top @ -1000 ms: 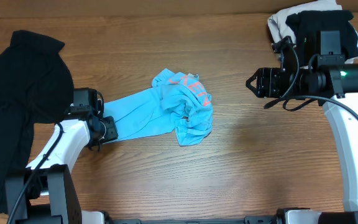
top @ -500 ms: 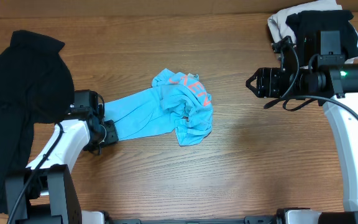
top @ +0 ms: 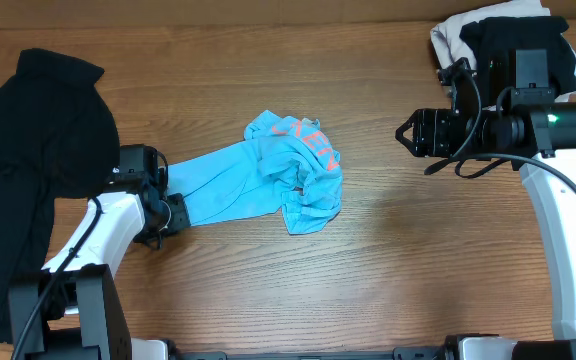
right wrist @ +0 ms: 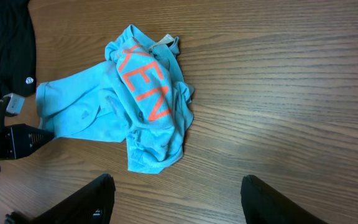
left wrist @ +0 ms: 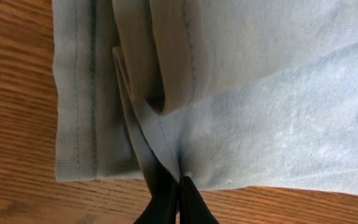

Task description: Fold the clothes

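The light blue T-shirt (top: 268,180) lies crumpled in the middle of the table, red-orange lettering up; it also shows in the right wrist view (right wrist: 135,99). My left gripper (top: 173,213) is shut on the shirt's hemmed left edge (left wrist: 166,124), its black fingertips (left wrist: 179,186) pinching a fold of the cloth at table level. My right gripper (top: 404,134) hovers above the table to the right of the shirt, open and empty, fingers wide apart (right wrist: 176,196).
A large black garment (top: 23,170) lies at the left edge of the table, its small round white logo in the right wrist view (right wrist: 30,80). White and black clothes (top: 468,35) are piled at the back right corner, behind the right arm.
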Controlling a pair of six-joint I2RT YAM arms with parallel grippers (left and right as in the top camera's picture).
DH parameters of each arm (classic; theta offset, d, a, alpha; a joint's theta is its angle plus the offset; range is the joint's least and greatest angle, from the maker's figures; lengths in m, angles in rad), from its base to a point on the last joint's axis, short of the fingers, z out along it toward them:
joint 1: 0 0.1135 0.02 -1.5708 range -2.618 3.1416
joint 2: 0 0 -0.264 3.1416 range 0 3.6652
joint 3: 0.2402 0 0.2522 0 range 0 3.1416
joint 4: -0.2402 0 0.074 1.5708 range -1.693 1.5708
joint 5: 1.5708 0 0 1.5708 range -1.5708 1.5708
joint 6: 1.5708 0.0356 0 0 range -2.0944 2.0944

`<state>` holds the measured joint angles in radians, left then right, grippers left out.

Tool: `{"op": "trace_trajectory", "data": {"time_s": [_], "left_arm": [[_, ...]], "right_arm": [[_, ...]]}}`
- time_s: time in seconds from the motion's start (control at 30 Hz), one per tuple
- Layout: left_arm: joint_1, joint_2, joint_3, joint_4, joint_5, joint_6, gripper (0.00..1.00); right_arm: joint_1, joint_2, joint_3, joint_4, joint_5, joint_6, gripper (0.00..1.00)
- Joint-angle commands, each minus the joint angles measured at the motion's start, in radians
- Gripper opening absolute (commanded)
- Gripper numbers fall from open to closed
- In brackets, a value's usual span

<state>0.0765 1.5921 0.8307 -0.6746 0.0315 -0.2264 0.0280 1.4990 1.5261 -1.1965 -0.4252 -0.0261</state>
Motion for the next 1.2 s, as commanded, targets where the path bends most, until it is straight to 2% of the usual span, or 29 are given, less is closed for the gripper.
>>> {"op": "trace_trajectory", "data": {"time_s": [0.0,0.13,0.37,0.53,0.67,0.87,1.17], "left_arm": [[0.002,-0.004,0.000,-0.002,-0.008,0.014,0.04],[0.002,-0.005,0.123,-0.100,0.027,0.022,0.04],[0.002,-0.005,0.620,-0.378,0.103,0.094,0.04],[0.002,-0.005,0.972,-0.478,0.100,0.115,0.04],[0.002,-0.005,1.182,-0.533,0.100,0.115,0.04],[0.002,-0.005,1.342,-0.581,0.113,0.114,0.04],[0.002,-0.005,1.362,-0.586,0.179,0.115,0.04]], "right_arm": [[0.005,-0.003,0.023,0.006,0.006,0.001,0.69],[0.005,-0.003,0.023,0.010,0.006,0.001,0.69],[0.005,-0.003,0.023,0.014,0.006,0.001,0.69],[0.005,-0.003,0.021,0.014,0.006,0.001,0.69],[0.005,-0.002,0.013,0.018,0.005,0.001,0.69],[0.047,0.000,-0.019,0.064,0.005,0.002,0.68],[0.228,0.027,-0.178,0.298,0.040,0.164,0.62]]}}
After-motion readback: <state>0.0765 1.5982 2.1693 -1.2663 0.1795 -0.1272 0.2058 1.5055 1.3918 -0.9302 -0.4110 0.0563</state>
